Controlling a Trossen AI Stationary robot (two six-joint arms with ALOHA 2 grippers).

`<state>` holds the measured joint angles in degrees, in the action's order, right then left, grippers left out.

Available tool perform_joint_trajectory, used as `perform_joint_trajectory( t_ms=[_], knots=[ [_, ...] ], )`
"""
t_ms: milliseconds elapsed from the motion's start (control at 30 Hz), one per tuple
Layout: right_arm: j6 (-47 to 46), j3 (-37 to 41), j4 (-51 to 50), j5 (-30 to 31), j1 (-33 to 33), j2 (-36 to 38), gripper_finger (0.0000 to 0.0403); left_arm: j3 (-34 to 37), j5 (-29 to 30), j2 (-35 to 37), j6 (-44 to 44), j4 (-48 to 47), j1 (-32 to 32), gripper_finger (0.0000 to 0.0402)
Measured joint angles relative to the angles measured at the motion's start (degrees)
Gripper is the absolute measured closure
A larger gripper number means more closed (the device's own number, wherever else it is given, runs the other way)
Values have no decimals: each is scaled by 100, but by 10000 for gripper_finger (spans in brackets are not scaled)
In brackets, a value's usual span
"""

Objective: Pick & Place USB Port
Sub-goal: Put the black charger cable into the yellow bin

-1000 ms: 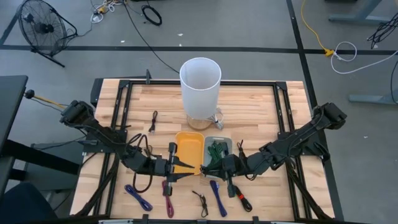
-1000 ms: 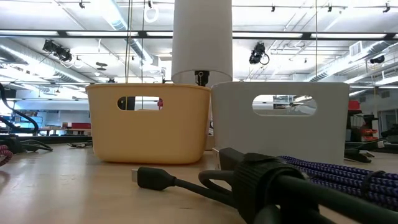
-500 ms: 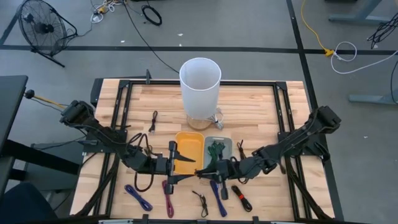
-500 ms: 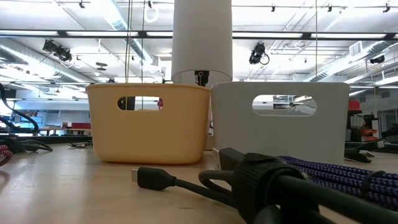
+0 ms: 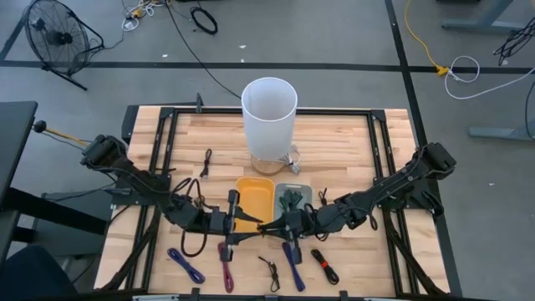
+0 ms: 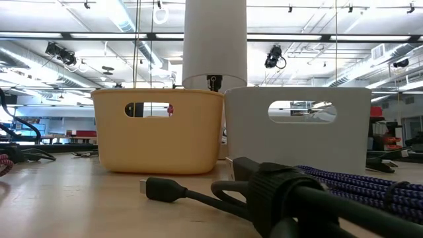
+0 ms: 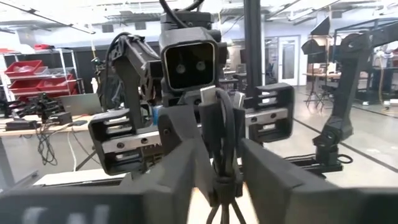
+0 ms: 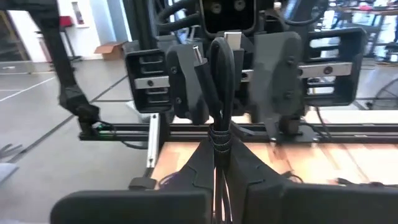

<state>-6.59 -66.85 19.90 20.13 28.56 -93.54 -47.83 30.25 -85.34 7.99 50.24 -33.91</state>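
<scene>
A black USB cable, tied into a bundle [image 7: 222,118] [image 8: 221,81], stands upright between my two grippers. They face each other just near of the yellow bin [image 5: 253,199] and the grey bin [image 5: 292,199]. My left gripper [image 5: 255,224] [image 7: 222,171] comes from the table's left and my right gripper [image 5: 276,226] [image 8: 217,163] from its right. Only my right gripper is shut on the bundle. Silver plugs [image 8: 233,38] stick up at its top. Neither gripper appears in the low view. My left gripper is partly open around the bundle low down, by its tied waist [image 7: 224,182], level from the table's left. The bundle is upright and lifted clear, its loose ends hanging below. My right gripper pinches the same bundle at its wrapped middle [image 8: 217,142], level from the table's right, opposite the left fingers. The loop and plugs rise above the fingers.
A tall white cylinder [image 5: 269,113] stands behind the bins. Green cables lie in the grey bin. Loose cables lie near the near edge: purple [image 5: 185,266], dark red [image 5: 226,266], black [image 5: 269,272], blue [image 5: 291,257], red-black [image 5: 324,263]. One more black cable [image 5: 206,163] lies far left.
My right gripper has moved toward the table's left, closing the distance to my left gripper until their fingertips meet at the cable bundle. My left gripper has kept still.
</scene>
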Motion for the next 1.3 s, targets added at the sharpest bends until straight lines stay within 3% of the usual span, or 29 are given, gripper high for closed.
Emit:
perform_joint_trajectory(
  t_ms=[67,133,267,467,733,833,967,1167,1300],
  knots=[
    [0,0,-5,42,0,0,393,0,1,0,18,4,3,348],
    [0,0,-2,8,-2,4,393,0,15,0,37,4,0,379],
    [-23,0,-82,7,-4,7,371,0,85,0,11,-31,0,391],
    [-25,0,-179,81,-7,28,296,0,330,0,-73,-77,-19,392],
    [-188,0,-1051,617,0,235,227,-2,1639,60,-25,-462,-146,393],
    [-480,0,-1489,739,2,392,221,-2,2185,119,-663,-1138,-139,393],
    [-812,0,-1914,736,2,554,226,46,2456,137,-2099,-2636,15,393],
    [-1006,4,-2101,705,31,632,239,47,1995,136,-4438,-4743,415,393],
    [-1059,4,-2156,686,105,632,244,48,1486,102,-5200,-5371,646,393]
  ],
)
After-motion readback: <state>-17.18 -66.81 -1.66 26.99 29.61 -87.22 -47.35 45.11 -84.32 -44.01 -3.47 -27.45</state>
